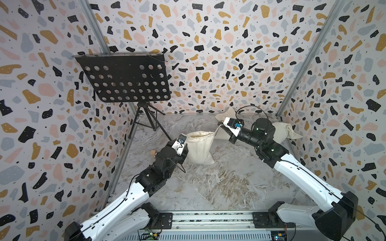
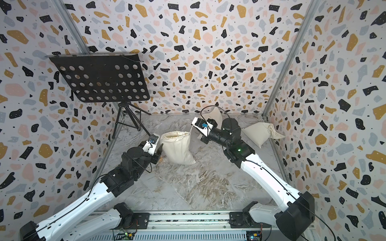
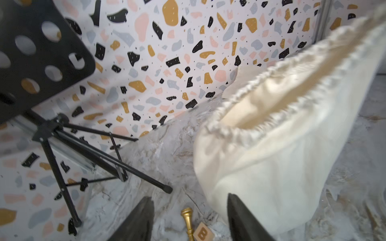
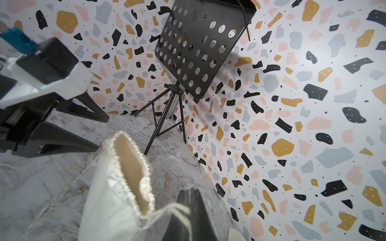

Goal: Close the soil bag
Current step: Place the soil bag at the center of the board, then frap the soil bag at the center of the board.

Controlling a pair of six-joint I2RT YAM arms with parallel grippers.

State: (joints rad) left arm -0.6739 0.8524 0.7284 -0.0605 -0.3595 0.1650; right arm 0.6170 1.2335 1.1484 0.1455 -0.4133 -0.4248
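Closest to the lens, the right claw (image 4: 189, 193) is pressed together on the cords (image 4: 167, 210). These are a few thin white strands running taut from the neck of the soil bag (image 4: 112, 187) into its black tips. That neck gapes open, its frilled rim wide and the tan lining showing.

Across the bag, the left claw (image 3: 189, 197) stands spread and grips nothing. One finger (image 3: 240, 212) lies along the bag's side, though I can't tell whether it presses the cloth. On the floor between those fingers sit a small gold piece (image 3: 187, 219) and a wooden block (image 3: 203, 232) marked B.

In both top views the soil bag (image 1: 199, 150) stands plump on the marble floor (image 1: 208, 187), leaning a little, between the two arms and towards the left one.

Behind the right arm a cream sack (image 1: 286, 131) lies by the right wall, and a second sack (image 1: 224, 114) rests at the back wall. A black music stand (image 1: 125, 79) rises in the far left corner.
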